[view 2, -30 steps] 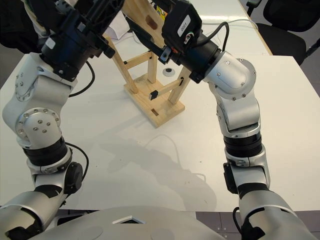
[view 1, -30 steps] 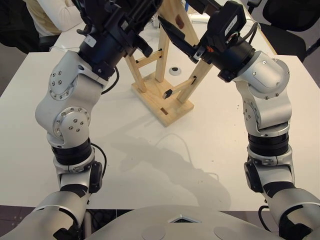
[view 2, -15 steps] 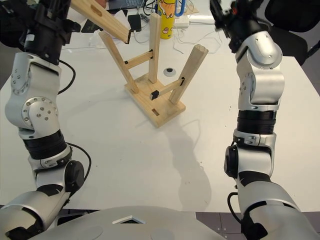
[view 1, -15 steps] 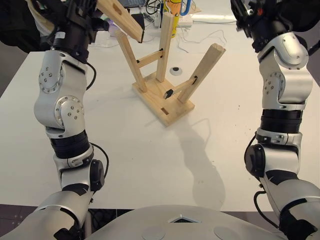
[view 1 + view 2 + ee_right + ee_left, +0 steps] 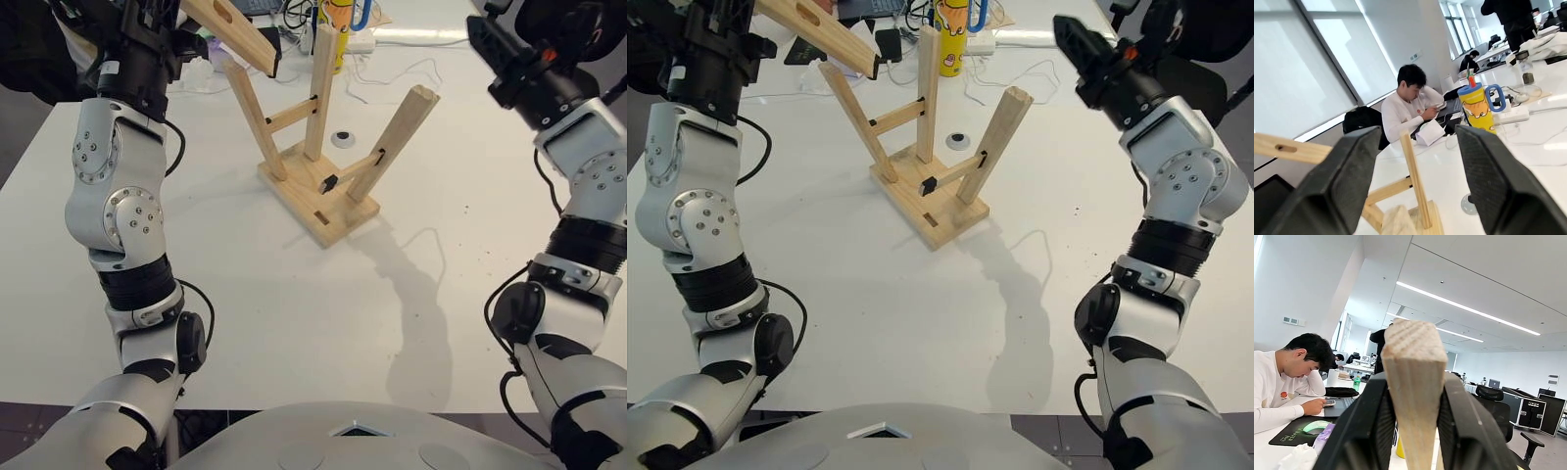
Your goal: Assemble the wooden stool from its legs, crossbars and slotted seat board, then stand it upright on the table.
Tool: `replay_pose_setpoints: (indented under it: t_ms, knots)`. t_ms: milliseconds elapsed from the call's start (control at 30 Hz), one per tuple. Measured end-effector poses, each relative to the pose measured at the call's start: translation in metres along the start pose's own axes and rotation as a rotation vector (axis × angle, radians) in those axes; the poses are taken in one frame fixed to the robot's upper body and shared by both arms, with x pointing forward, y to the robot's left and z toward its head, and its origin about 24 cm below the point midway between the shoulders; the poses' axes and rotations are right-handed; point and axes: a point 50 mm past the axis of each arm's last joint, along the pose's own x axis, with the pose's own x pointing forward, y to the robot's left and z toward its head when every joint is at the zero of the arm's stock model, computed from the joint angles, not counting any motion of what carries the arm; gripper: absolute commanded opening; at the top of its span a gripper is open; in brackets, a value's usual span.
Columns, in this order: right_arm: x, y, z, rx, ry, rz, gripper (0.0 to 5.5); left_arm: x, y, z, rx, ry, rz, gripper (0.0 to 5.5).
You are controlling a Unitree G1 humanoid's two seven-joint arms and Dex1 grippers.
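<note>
While left fingers (image 5: 1364, 431) clamp a loose leg (image 5: 235, 34) aloft, right fingers (image 5: 1327, 191) (spread, empty) hang clear of the stool (image 5: 318, 201).

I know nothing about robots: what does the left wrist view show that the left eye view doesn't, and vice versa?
Left wrist view: the cut end of the wooden leg, seen end-on, pinched between two black fingers. Left eye view: the half-built stool resting seat-down on the white table, three legs pointing up, crossbars fitted. Shared: that same leg, clamped in the left gripper.
</note>
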Motion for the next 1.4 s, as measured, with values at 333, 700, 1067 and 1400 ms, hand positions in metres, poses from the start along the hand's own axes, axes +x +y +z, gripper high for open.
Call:
replay_pose_setpoints:
  t_ms: [333, 700, 1067, 1400]
  knots:
    - [0.003, 0.015, -0.023, -0.006, 0.105, 0.06, 2.85, 0.0, 0.0, 0.0, -0.009, -0.001, -0.001, 1.03]
    - [0.006, 0.017, -0.044, -0.028, 0.208, 0.044, 2.63, 0.0, 0.0, 0.0, -0.01, -0.002, -0.001, 1.03]
    - [0.013, 0.012, -0.054, -0.028, 0.217, -0.061, 1.18, 0.0, -0.001, 0.001, -0.009, -0.012, -0.002, 1.03]
    - [0.02, 0.021, -0.047, -0.217, 0.121, -0.259, 1.11, 0.0, 0.0, 0.002, -0.006, -0.018, -0.003, 1.03]
